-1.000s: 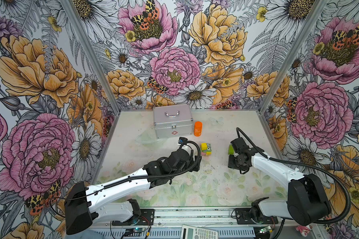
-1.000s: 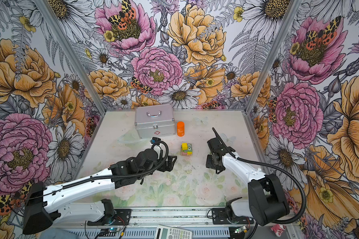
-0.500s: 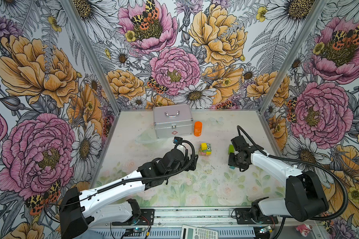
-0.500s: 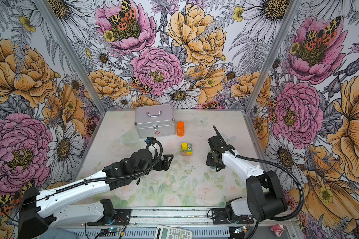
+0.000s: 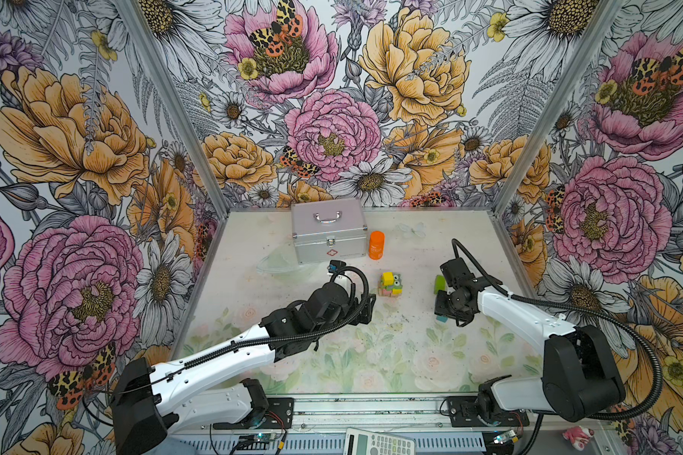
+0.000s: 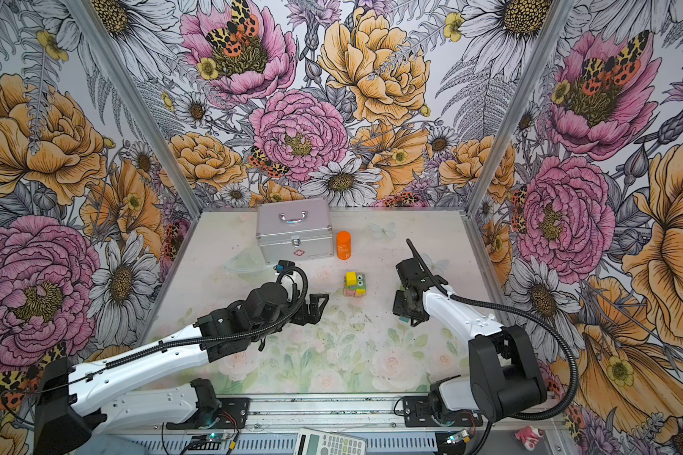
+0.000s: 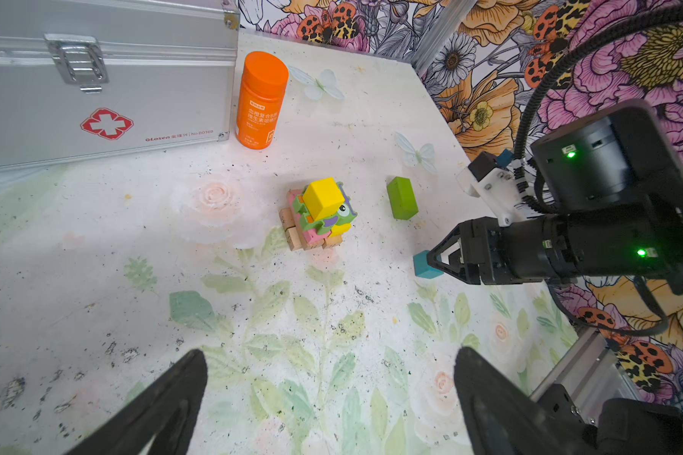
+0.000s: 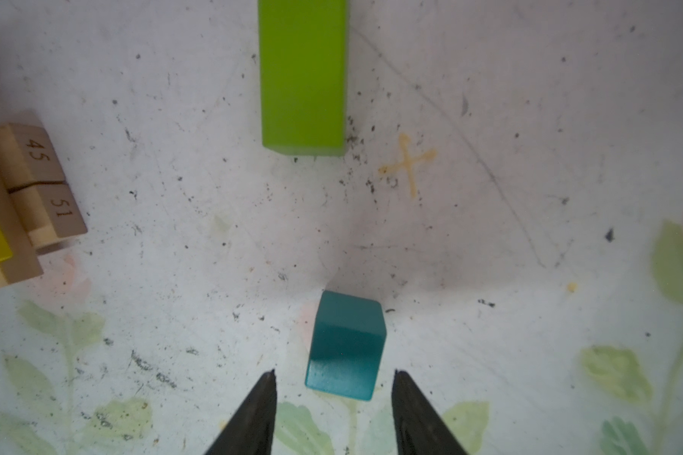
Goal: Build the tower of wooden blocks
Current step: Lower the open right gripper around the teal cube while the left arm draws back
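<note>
Right wrist: teal cube (image 8: 346,346) on worktop just ahead of right jaws' tips, centred; jaws part-open, nothing gripped; green bar (image 8: 302,75) straight beyond, long axis along approach | Left wrist: left jaws wide, empty; tower (image 7: 318,214) well apart from cube | Top views: right arm nearer cube.

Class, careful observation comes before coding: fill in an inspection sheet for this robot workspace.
Surface: floral table top, speckled with dark grime; an orange cross mark.
Job's things: tower with the yellow cube on top; green bar and teal cube lie loose.
Clutter: silver first-aid case, orange bottle, calculator at the front rail.
Grippers: left gripper open, empty; right gripper open, jaws either side of the teal cube.
Cables: black corrugated cables along each arm.
Surroundings: flowered walls on three sides.
</note>
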Controlling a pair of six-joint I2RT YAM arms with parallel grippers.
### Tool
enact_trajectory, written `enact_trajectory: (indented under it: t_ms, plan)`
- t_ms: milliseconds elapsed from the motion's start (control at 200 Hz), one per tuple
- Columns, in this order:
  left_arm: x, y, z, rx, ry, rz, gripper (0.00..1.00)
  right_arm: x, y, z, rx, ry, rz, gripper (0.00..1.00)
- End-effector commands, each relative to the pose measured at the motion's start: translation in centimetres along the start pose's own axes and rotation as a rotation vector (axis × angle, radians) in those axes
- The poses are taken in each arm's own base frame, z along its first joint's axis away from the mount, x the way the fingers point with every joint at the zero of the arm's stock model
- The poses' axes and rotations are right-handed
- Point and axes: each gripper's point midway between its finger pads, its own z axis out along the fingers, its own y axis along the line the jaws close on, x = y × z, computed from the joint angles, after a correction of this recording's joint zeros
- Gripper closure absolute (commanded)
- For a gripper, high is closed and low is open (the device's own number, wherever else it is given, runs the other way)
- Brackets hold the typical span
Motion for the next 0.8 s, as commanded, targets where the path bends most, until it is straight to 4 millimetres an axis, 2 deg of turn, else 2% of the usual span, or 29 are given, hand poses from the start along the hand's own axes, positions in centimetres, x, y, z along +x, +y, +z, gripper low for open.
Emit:
enact_trajectory:
  t_ms: [0, 791]
  plan:
    - [-0.5, -0.1, -0.5, 0.025, -0.02, 0.001, 0.01, -0.9, 0.0, -0.3, 0.003, -0.03, 0.016, 0.5]
    - [-0.4, 0.5, -1.5, 0.029, -0.04, -0.018, 0.01, -0.5, -0.4, -1.8, -0.013, -0.06, 0.026, 0.5]
